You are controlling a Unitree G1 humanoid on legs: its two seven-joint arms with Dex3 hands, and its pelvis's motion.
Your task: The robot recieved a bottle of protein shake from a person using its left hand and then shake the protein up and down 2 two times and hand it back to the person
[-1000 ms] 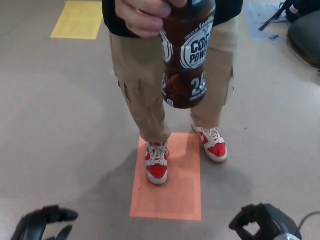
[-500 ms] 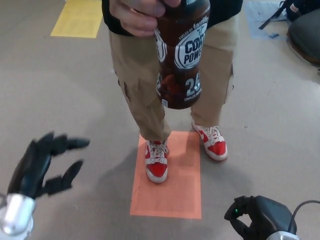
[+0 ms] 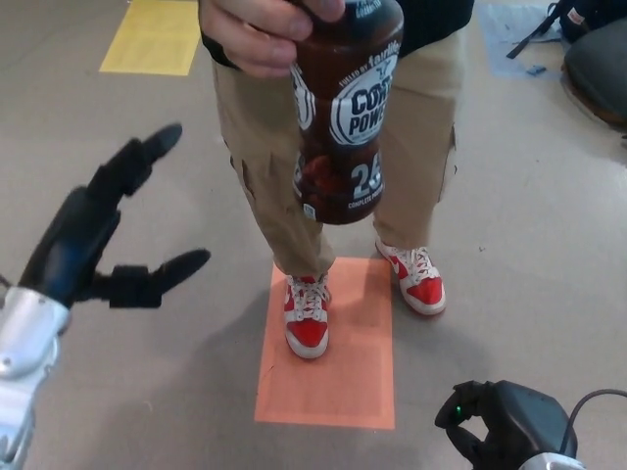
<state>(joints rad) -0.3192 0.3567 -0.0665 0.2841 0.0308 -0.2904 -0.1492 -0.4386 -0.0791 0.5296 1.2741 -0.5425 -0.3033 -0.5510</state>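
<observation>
1. Left robot hand is spread wide and empty, apart from the bottle.
2. The protein shake bottle hangs from a person's hand; likely rigid, smooth, weighty: grasp mid-label.
3. Right robot hand sits low, fingers curled, holding nothing.

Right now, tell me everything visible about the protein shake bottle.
The protein shake bottle is dark brown, apparently plastic, with a white shield logo and large numerals on its label. It hangs roughly upright, tilted slightly, held near its top by the person's hand; its cap is out of view. The robot's open left hand is apart from it.
</observation>
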